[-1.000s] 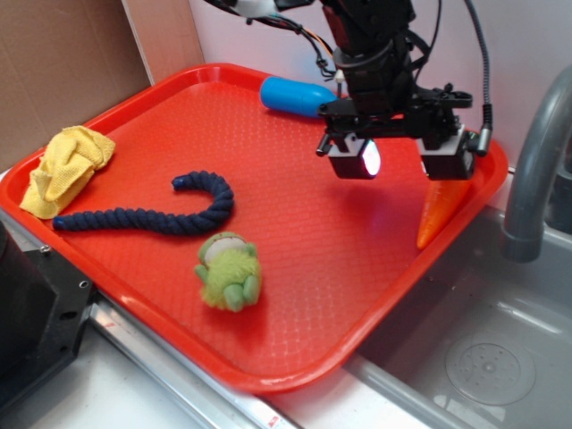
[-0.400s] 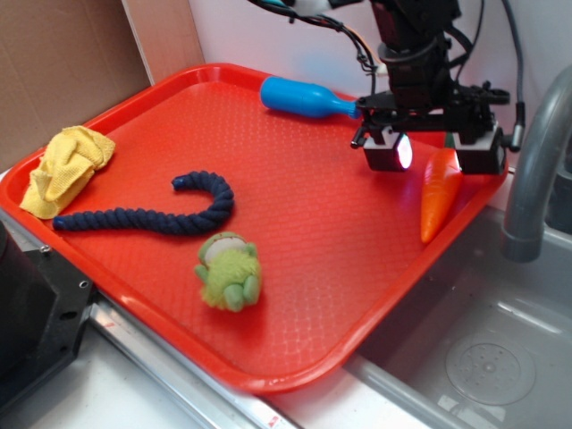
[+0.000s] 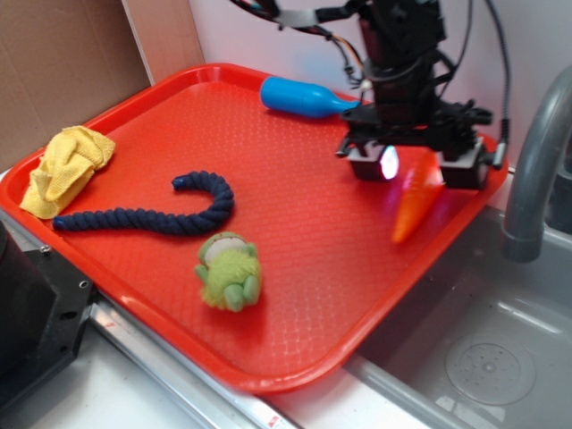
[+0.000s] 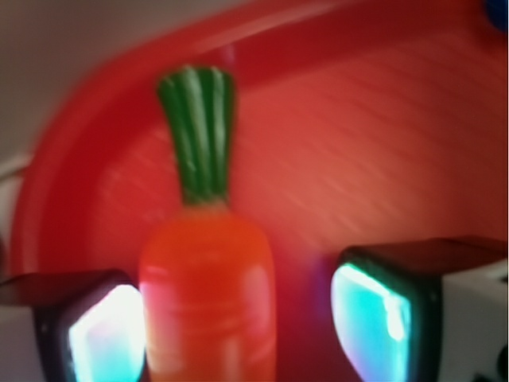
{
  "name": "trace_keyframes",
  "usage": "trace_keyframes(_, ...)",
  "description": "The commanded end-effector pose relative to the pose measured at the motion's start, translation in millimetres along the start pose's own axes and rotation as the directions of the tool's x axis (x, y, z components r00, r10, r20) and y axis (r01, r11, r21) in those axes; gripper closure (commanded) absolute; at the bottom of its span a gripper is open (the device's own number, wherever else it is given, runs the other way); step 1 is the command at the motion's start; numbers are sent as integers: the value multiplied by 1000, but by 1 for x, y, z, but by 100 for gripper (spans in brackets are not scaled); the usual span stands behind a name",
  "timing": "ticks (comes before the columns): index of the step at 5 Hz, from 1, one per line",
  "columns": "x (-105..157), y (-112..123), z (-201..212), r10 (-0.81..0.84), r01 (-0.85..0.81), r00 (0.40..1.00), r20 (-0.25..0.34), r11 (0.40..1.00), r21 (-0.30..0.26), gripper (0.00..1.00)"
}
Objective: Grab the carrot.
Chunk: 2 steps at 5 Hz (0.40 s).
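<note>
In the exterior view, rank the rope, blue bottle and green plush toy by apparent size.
1. Navy rope, longest by far.
2. Blue bottle.
3. Green plush toy, though it sits nearer the camera, so it is close with the bottle.

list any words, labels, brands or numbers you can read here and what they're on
None can be read in either view.
The red tray, carrot, blue bottle, rope, yellow cloth and green plush toy carry no visible print.
The hand shows only glowing pads, no lettering; the wrist view is blurred.
</note>
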<state>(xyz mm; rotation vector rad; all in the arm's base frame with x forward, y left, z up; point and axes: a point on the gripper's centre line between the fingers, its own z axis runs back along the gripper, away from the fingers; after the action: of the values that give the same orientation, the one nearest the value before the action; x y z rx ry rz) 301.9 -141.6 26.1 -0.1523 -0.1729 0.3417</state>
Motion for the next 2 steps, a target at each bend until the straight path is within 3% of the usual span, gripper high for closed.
trace_keyframes(1, -28, 8, 6, 33, -38, 997, -67, 997, -65, 100)
trace_keyframes(2, -20, 11, 17, -60, 61, 998, 29, 998, -25, 100)
